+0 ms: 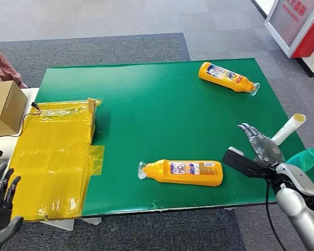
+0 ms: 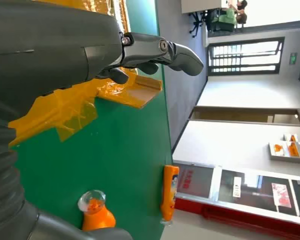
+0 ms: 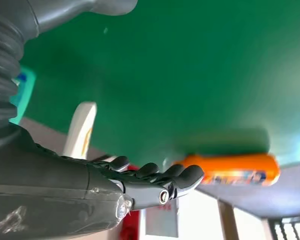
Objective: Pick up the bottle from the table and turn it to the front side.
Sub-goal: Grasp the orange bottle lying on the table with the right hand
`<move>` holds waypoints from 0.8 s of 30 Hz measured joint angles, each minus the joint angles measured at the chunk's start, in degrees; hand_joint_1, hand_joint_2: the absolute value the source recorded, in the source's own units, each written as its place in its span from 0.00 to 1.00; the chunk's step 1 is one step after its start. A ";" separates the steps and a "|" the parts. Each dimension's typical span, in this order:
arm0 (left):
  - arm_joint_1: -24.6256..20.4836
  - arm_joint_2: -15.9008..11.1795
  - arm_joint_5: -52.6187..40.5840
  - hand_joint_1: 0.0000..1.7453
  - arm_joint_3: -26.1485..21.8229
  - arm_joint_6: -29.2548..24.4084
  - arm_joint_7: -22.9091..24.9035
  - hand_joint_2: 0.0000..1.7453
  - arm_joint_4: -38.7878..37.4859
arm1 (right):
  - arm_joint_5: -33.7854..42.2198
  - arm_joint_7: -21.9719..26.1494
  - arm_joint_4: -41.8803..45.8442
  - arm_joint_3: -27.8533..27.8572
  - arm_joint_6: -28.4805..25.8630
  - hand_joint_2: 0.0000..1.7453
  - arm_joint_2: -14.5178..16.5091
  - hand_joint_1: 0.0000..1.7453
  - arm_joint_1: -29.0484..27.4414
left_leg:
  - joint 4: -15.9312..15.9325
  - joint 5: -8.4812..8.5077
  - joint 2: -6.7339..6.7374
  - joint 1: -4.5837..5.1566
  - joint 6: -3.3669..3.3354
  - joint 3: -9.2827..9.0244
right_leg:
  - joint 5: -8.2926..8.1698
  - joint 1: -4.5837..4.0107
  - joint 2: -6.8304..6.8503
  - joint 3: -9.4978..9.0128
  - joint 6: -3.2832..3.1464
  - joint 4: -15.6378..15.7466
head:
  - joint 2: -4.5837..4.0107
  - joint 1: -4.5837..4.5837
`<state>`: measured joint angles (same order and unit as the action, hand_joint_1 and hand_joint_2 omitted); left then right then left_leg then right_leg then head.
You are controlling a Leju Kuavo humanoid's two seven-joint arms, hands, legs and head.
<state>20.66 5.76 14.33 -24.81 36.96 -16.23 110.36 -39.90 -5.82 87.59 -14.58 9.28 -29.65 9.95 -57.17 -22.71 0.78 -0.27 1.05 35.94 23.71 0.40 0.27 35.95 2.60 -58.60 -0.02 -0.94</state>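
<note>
Table [image 1: 167, 104] has green top, two yellow bottles lying flat. Near bottle [image 1: 182, 172] sits close to the front edge, cap toward the left; far bottle [image 1: 227, 77] at the back right. Yellow plastic sheeting [image 1: 54, 157] covers the left end, cardboard box [image 1: 5, 107] beside it. White tube [image 1: 288, 128] and teal tube [image 1: 305, 158] overhang the right edge, near the right hand [image 1: 262, 149]. That hand hovers right of the near bottle, fingers extended and apart, holding nothing. Left hand [image 1: 1, 201] low at front left, fingers spread, empty.
</note>
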 joint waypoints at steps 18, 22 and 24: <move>-2.06 -4.38 4.23 0.00 3.15 -5.25 0.36 1.00 -3.67 | 6.55 -0.23 -7.59 -12.15 2.17 1.00 2.53 0.00 6.72 | 0.00 -0.02 0.00 0.01 -0.02 -0.02 | 0.00 0.00 -0.01 -0.02 0.02 0.00 | 0.00 0.00; -2.06 -4.57 4.34 0.00 3.27 -5.25 0.36 1.00 -3.97 | 6.87 -0.37 -7.62 -12.93 2.21 1.00 2.53 0.00 7.22 | 0.00 -0.02 0.00 0.01 -0.02 -0.01 | 0.00 0.01 -0.01 -0.01 0.02 0.00 | 0.00 0.01; -2.07 -4.63 4.34 0.00 3.28 -5.25 0.36 1.00 -4.11 | 6.96 -0.38 -7.67 -13.25 2.21 1.00 2.53 0.00 7.41 | 0.00 -0.02 0.00 0.01 -0.02 -0.01 | 0.01 0.01 -0.01 -0.01 0.02 0.00 | 0.00 0.01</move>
<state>18.59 1.13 18.67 -21.52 31.71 -15.87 106.24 -32.94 -6.21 79.93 -27.83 11.49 -27.12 17.35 -57.17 -22.73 0.78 -0.26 1.03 35.93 23.72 0.41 0.26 35.94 2.62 -58.60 -0.02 -0.93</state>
